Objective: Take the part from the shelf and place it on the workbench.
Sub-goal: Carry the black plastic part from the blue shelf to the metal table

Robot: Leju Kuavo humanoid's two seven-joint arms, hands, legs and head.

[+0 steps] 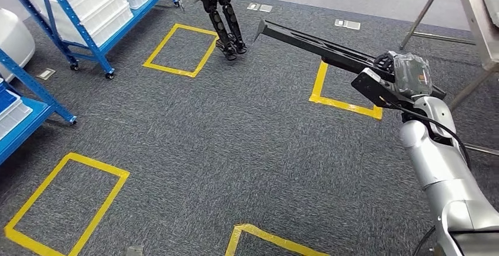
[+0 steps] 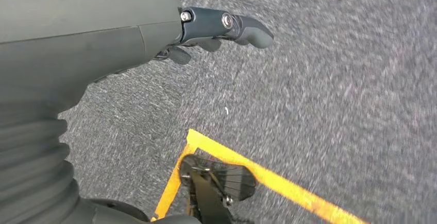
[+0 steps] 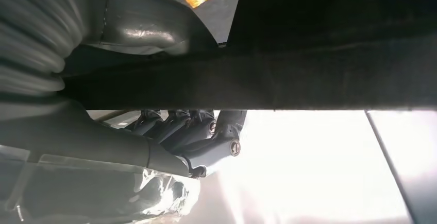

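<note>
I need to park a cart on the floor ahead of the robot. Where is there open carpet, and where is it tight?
Open: the carpet between the four yellow tape rectangles. Tight: far left by the blue shelves, the far end near another robot's legs, and the right side, where the right hand holds the long black part beside table legs.

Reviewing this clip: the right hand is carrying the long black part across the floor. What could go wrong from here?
1. The long black part sticks far out from the right hand, held near one end; it may sag or twist loose.
2. Its free tip points toward the other robot's legs and could strike them on a turn.
3. The left hand gives no support.
</note>
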